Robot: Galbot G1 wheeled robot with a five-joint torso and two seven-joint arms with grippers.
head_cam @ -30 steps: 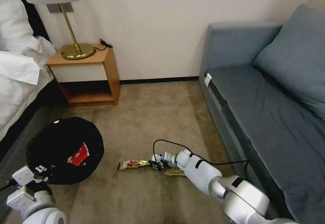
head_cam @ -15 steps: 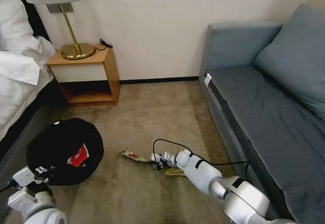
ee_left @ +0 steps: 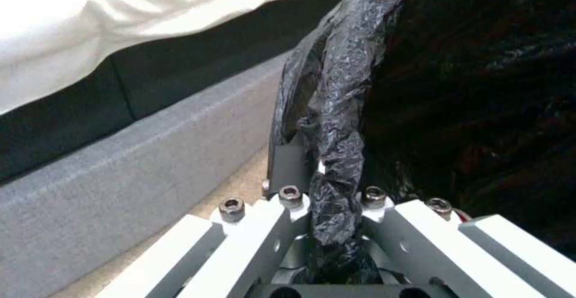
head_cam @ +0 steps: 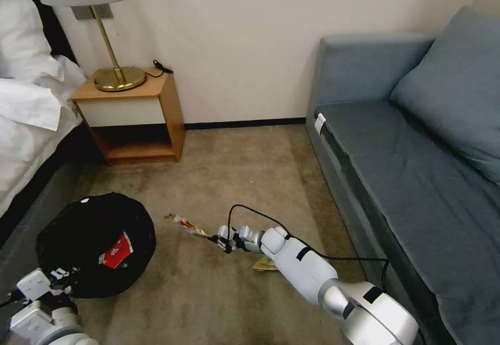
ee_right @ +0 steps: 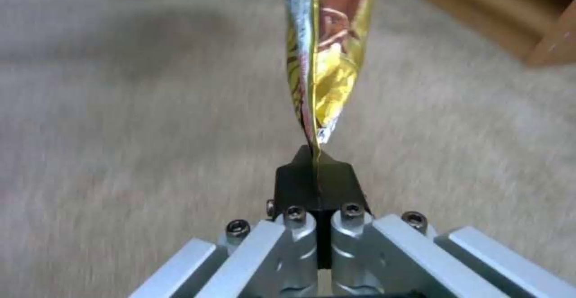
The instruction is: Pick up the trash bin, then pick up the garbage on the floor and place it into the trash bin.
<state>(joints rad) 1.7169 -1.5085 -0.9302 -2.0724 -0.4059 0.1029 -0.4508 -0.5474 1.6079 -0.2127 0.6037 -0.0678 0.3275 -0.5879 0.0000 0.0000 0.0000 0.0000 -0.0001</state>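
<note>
The long snack wrapper (head_cam: 188, 225) hangs clear of the carpet (head_cam: 234, 178), one end pinched tight in my right gripper (head_cam: 221, 241), its free end pointing toward the trash bin (head_cam: 94, 243). That bin sits low by the bed (head_cam: 26, 126), its black bag (ee_left: 336, 109) holding a red-and-white wrapper (head_cam: 115, 243); my left gripper (head_cam: 60, 274) is clamped on the bagged rim. A crumpled tan paper (head_cam: 264, 266) lies on the floor beneath my right arm.

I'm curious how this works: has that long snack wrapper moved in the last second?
Yes. The snack wrapper, pinched in the right gripper, has travelled left, away from the sofa, toward the trash bin.
</note>
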